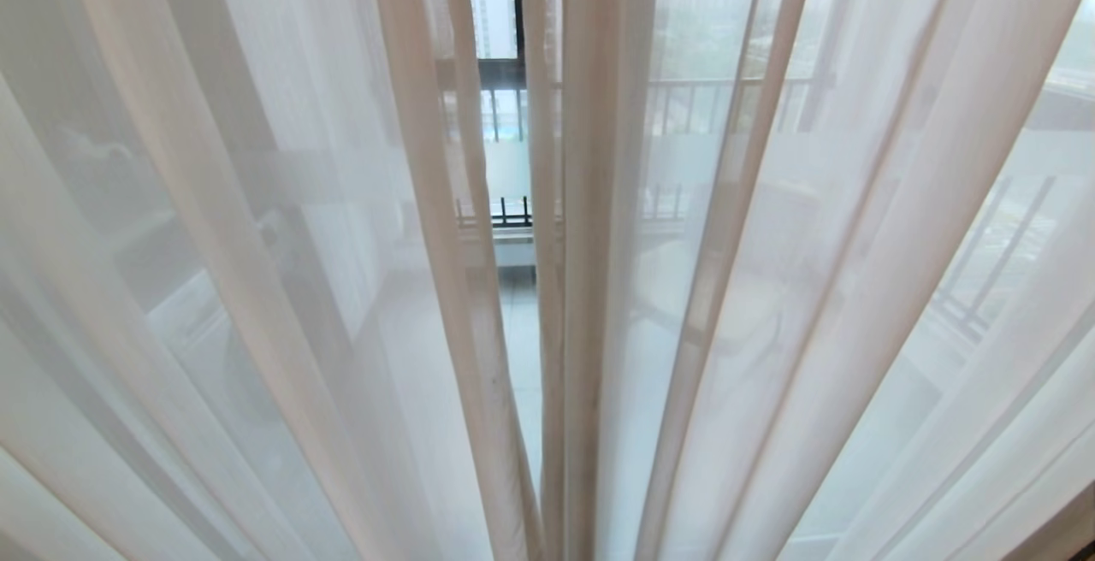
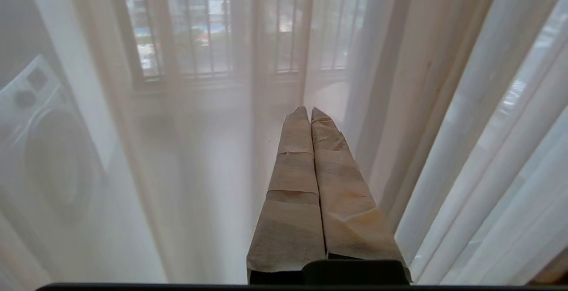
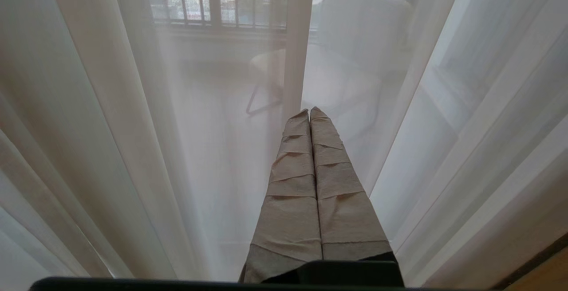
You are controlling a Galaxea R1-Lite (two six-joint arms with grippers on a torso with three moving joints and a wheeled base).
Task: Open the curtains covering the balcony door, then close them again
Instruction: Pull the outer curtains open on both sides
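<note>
Thin cream-white sheer curtains hang in long pleats across the whole head view, a left panel [image 1: 257, 287] and a right panel [image 1: 813, 287]. A narrow gap between them shows the balcony door [image 1: 506, 169] with its frosted band and a dark frame. Neither gripper shows in the head view. In the left wrist view my left gripper [image 2: 309, 110] points at the sheer fabric [image 2: 443, 82], its tape-wrapped fingers [image 2: 293, 180] pressed together on nothing. My right gripper [image 3: 309, 111] is likewise shut and empty, facing the sheers [image 3: 88, 104].
Through the fabric a washing machine [image 2: 44, 149] shows on the balcony's left side and a pale chair [image 3: 355, 38] toward the right. A barred railing [image 1: 701, 103] runs behind the glass. A strip of wooden floor [image 3: 548, 273] lies at the curtain's foot.
</note>
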